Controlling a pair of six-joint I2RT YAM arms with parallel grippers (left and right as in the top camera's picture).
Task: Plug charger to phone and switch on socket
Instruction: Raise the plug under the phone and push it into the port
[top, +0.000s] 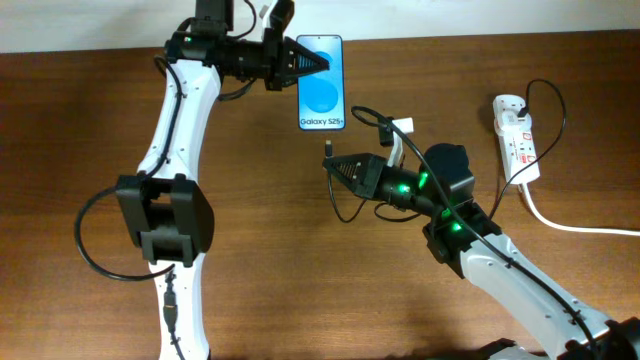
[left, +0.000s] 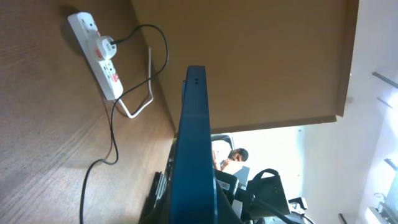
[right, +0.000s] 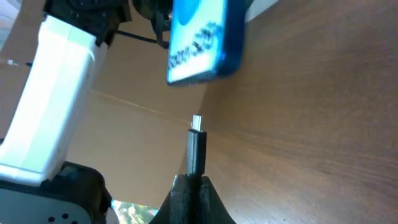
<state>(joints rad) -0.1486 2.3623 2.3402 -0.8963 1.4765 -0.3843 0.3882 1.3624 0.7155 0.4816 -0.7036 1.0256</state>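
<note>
Overhead: your left gripper (top: 312, 64) is pinching the phone (top: 322, 95) by its upper left edge near the far side of the table (top: 300, 290), screen facing up. Your right gripper (top: 334, 163) is squeezing the charger (top: 328, 150) just behind its tip, which is sitting just below the phone's bottom edge and apart from it. The socket (top: 516, 132) is lying well apart to the right, its white cord (top: 570, 225) trailing off-frame.

Left wrist: you are seeing the phone edge-on. It is lifted, not resting on the wood. The fingers themselves are showing at the bottom, on both sides of the phone. The socket switches are too small to read.

Right wrist: the jaws are pressed onto the black connector body, and the plug tip (right: 197, 122) is pointing up at the phone's lower end.

Risks: the tip may be sitting slightly off the port line. If so, pushing could jam it against the frame and twist the phone in your left grip, or slide the connector back through the jaws. The slack cable could snag your right arm.

Hidden: the port is not showing in any view.
</note>
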